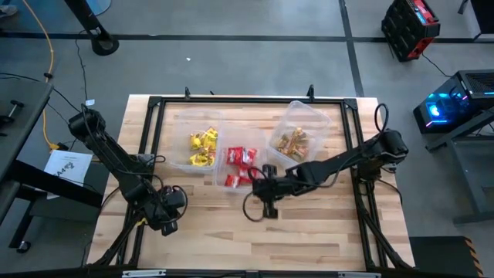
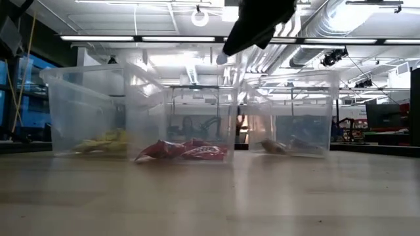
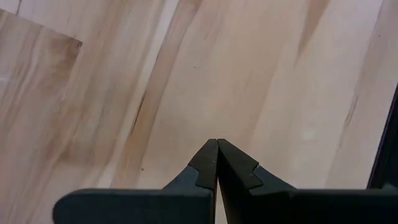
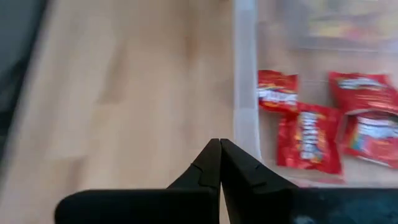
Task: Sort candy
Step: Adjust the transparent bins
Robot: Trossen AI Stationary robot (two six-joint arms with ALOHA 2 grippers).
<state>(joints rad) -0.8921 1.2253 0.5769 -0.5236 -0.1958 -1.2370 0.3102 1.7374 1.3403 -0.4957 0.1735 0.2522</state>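
Note:
Three clear tubs stand on the wooden table. The left tub (image 1: 185,127) holds yellow candy (image 1: 204,147), the middle tub (image 4: 245,93) red candy (image 1: 241,166), the right tub (image 1: 309,116) brown-gold candy (image 1: 293,143). The packets lie on the tub floors. My right gripper (image 4: 219,142) is shut with nothing in it. It hangs above the near wall of the middle tub, just outside the red candy (image 4: 311,134), and shows high up in the low view (image 2: 226,51). My left gripper (image 3: 217,140) is shut over bare wood near the table's near left corner (image 1: 168,222).
A black frame rail (image 1: 154,139) runs around the table's edge and shows beside my left gripper (image 3: 385,143). A dark cable loop (image 1: 251,210) hangs below my right arm. Bare wood (image 1: 309,232) stretches along the near side in front of the tubs.

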